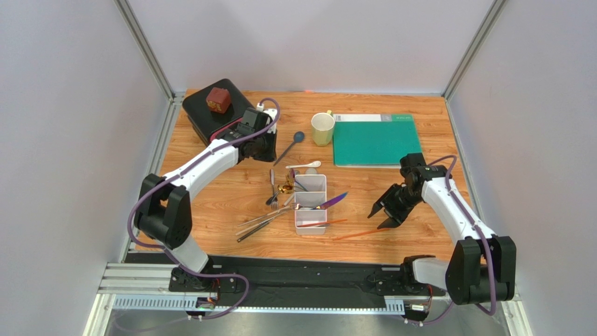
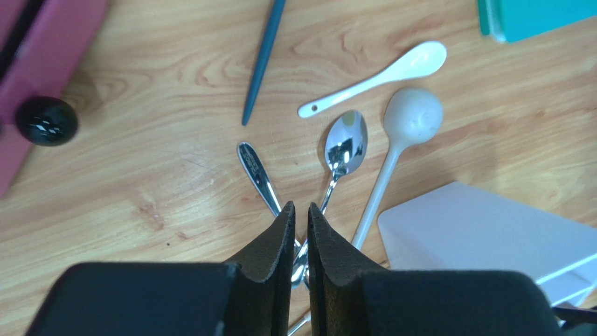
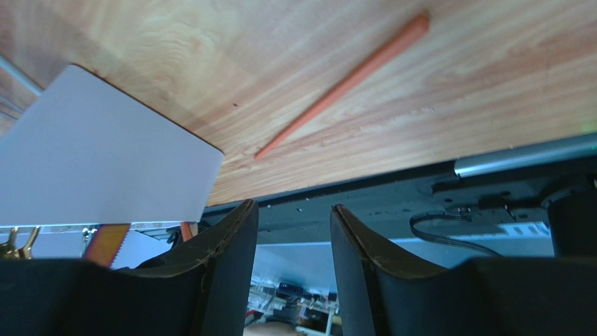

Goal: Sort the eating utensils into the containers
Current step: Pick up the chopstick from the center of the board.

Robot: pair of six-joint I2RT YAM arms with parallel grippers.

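Hovering above the table (image 1: 224, 196) beyond the tray's far-left corner: left hand (image 2: 301, 207), fingers drawn to a narrow slit, nothing gripped. The cutlery seen past them lies on the table below.

- Silver spoon (image 2: 347, 143): just off the far end of the tray (image 2: 490, 231), handle running back under the hand. Judged stiff, light, polished and slippery. Best taken across the flat mid-handle, not the rounded bowl.
- Pale round-bowled spoon (image 2: 413, 115): beside the silver one, nearer the tray. Slim handle; take at mid-length.
- White spoon (image 2: 392, 70): farther from the tray, apart from the others. Material unclear; if ceramic, brittle, so better set down than dropped.
- Blue spoon (image 2: 265, 56): farthest out from the tray's far end; only the handle shows in the wrist view.

Right hand (image 3: 293, 207): jaws part open, empty, held off the table to the tray's right.

- Chopstick (image 3: 343, 84): orange-brown, flat on the table right of the tray's near end. Judged thin, rigid, very light and apt to roll. Lying so low, it calls for a pinch near the middle with fingertips down at the wood.
- Purple knife (image 1: 335, 199): resting across the tray's right wall, one end jutting out.
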